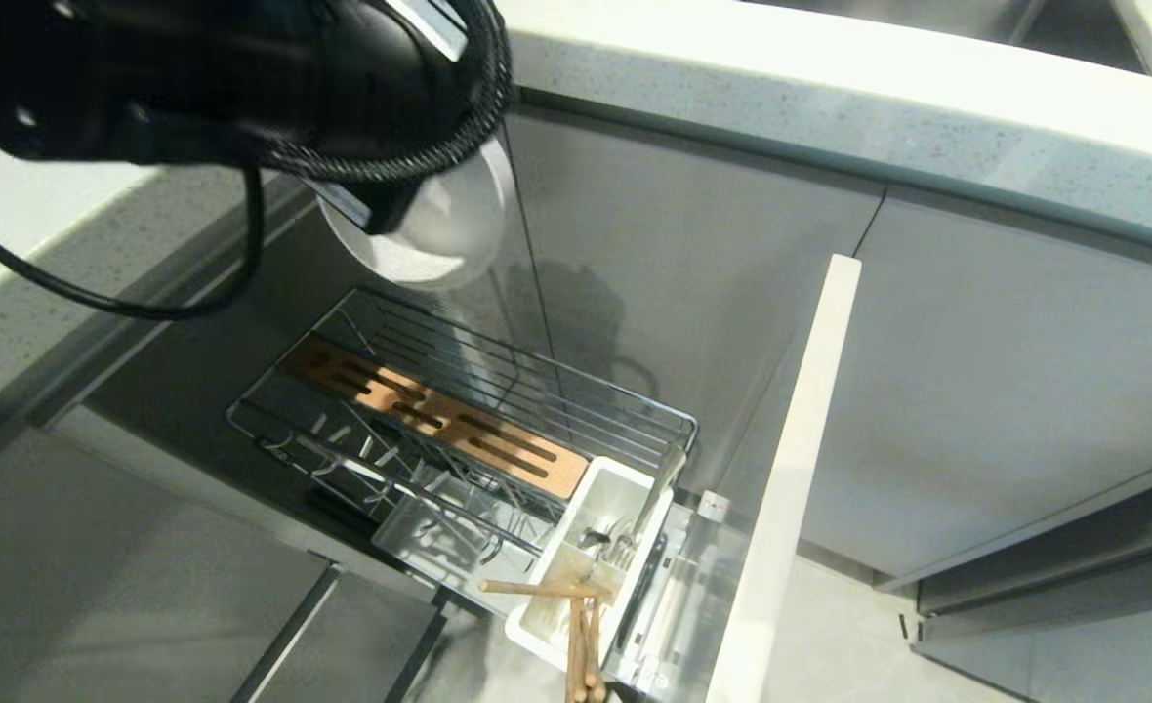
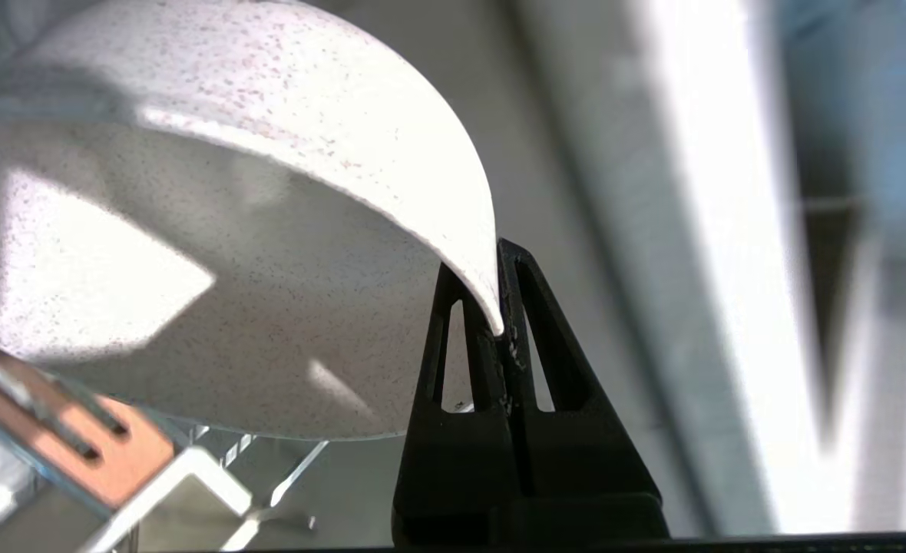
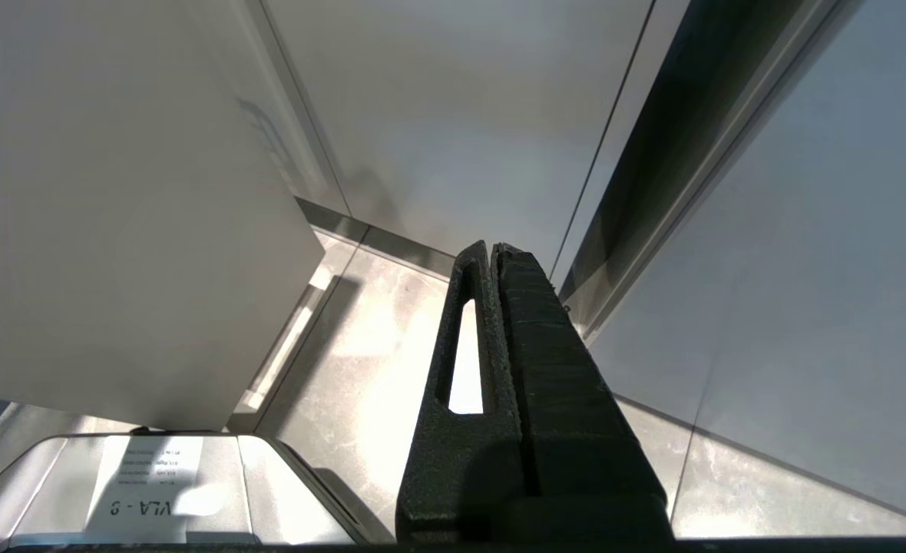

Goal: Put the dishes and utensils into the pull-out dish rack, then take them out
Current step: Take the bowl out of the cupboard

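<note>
The left end effector [image 2: 499, 307] is clenched on the rim of the cream-white bowl [image 1: 434, 229], its two black fingers pinching the thin edge where the wrist view shows the lip running down between them. In the head view the bowl hangs in the upper left of centre, above the far end of the pull-out dish rack [image 1: 635, 415], tilted with its hollow turned partly sideways.

To do this step well, the pinch should stay firm, since only a narrow bite of rim is held and the bowl's weight hangs off to one side; any quick swing could lever it loose. My judgement is that the bowl should travel slowly and keep clear of the chrome wires and the slotted wooden strip [image 1: 430, 415] below.

The left arm [image 1: 195, 78] reaches in from the upper left of the frame, its dark bulk over the bowl. The right end effector [image 3: 495, 261] is clenched on nothing and hangs well above the floor.

The spoon [image 1: 649, 503] and chopsticks [image 1: 576, 625] sit in the white tub [image 1: 537, 635] at lower centre.
</note>
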{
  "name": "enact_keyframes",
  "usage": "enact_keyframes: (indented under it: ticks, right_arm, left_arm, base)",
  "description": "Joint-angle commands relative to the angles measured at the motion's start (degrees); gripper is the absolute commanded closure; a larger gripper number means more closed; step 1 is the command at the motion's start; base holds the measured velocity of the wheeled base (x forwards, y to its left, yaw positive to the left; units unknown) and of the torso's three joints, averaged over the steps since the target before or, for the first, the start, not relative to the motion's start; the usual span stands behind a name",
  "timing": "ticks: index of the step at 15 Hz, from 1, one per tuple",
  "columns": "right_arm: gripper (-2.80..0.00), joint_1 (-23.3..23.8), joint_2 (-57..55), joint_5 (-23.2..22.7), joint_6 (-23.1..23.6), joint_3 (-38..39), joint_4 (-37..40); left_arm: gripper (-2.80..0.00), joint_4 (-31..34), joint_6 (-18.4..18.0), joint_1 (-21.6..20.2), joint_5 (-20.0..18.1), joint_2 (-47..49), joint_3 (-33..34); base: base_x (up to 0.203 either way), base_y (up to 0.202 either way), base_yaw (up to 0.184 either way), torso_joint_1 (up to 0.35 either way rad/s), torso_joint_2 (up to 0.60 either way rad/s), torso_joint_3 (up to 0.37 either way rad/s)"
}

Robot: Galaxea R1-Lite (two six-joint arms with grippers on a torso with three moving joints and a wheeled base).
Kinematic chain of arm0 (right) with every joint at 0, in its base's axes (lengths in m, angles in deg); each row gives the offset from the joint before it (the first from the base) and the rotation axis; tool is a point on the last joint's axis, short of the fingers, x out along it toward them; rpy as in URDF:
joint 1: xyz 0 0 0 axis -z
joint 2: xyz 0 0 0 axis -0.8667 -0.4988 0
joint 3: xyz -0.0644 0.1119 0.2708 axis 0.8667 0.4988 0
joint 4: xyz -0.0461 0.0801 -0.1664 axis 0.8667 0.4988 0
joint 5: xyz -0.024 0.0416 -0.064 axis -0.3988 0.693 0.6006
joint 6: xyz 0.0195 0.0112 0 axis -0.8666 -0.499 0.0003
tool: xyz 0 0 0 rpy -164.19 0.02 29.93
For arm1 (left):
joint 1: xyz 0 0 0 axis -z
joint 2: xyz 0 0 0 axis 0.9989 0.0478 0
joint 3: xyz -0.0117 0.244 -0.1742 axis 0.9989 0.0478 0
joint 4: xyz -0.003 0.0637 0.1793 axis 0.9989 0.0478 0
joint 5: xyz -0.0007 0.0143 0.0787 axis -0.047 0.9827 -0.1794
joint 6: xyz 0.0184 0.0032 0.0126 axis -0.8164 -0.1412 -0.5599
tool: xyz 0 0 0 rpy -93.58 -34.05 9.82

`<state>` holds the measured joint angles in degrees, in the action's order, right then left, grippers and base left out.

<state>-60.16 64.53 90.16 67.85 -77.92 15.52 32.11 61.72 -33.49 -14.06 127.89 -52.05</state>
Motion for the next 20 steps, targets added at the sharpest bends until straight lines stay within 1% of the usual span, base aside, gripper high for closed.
enact_keyframes:
  ticks: [1,4,5,7,8,10,12,13,15,17,18,19,20]
  right_arm:
    - [0.0,-0.01,-0.02,-0.01,-0.01,0.09,0.0]
    - [0.0,-0.01,-0.02,-0.01,-0.01,0.09,0.0]
    - [0.0,-0.01,-0.02,-0.01,-0.01,0.09,0.0]
    - [0.0,-0.01,-0.02,-0.01,-0.01,0.09,0.0]
    - [0.0,-0.01,-0.02,-0.01,-0.01,0.09,0.0]
    - [0.0,-0.01,-0.02,-0.01,-0.01,0.09,0.0]
    - [0.0,-0.01,-0.02,-0.01,-0.01,0.09,0.0]
    - [0.0,-0.01,-0.02,-0.01,-0.01,0.09,0.0]
    - [0.0,-0.01,-0.02,-0.01,-0.01,0.09,0.0]
    - [0.0,-0.01,-0.02,-0.01,-0.01,0.09,0.0]
    - [0.0,-0.01,-0.02,-0.01,-0.01,0.09,0.0]
    - [0.0,-0.01,-0.02,-0.01,-0.01,0.09,0.0]
    - [0.0,-0.01,-0.02,-0.01,-0.01,0.09,0.0]
  left_arm:
    - [0.0,0.19,-3.21,0.59,1.26,-3.18,-2.9]
    - [0.0,-0.2,-10.37,1.5,1.55,-4.65,-6.65]
    - [0.0,-0.52,-12.63,1.57,1.56,-5.12,-6.76]
    - [0.0,-2.15,-18.39,1.52,1.71,-5.68,-6.82]
    - [0.0,-2.42,-20.5,1.5,2.21,-6.09,-6.83]
    - [0.0,-2.52,-25.62,1.43,5.27,-6.53,-6.83]
    - [0.0,-2.12,-29.61,1.2,6.76,-6.94,-6.83]
    - [0.0,-1.93,-31.01,0.31,7.26,-7.28,-6.88]
    - [0.0,-1.81,-35.26,-3.8,7.23,-8.49,-6.91]
    - [0.0,-1.78,-38.57,-8.55,6.09,-10.3,-6.91]
    - [0.0,-1.75,-39.86,-10.92,4.72,-11.51,-6.89]
    - [0.0,-1.7,-40.9,-14.17,2.87,-12.85,-6.86]
    - [0.0,-1.61,-41.75,-17.32,0.37,-14.54,-6.84]
  base:
    - [0.0,0.0,0.0,0.0,0.0,0.0]
    - [0.0,0.0,0.0,0.0,0.0,0.0]
    - [0.0,0.0,0.0,0.0,0.0,0.0]
    - [0.0,0.0,0.0,0.0,0.0,0.0]
    - [0.0,0.0,0.0,0.0,0.0,0.0]
    - [0.0,0.0,0.0,0.0,0.0,0.0]
    - [0.0,0.0,0.0,0.0,0.0,0.0]
    - [0.0,0.0,0.0,0.0,0.0,0.0]
    - [0.0,0.0,0.0,0.0,0.0,0.0]
    - [0.0,0.0,0.0,0.0,0.0,0.0]
    - [0.0,0.0,0.0,0.0,0.0,0.0]
    - [0.0,0.0,0.0,0.0,0.0,0.0]
    - [0.0,0.0,0.0,0.0,0.0,0.0]
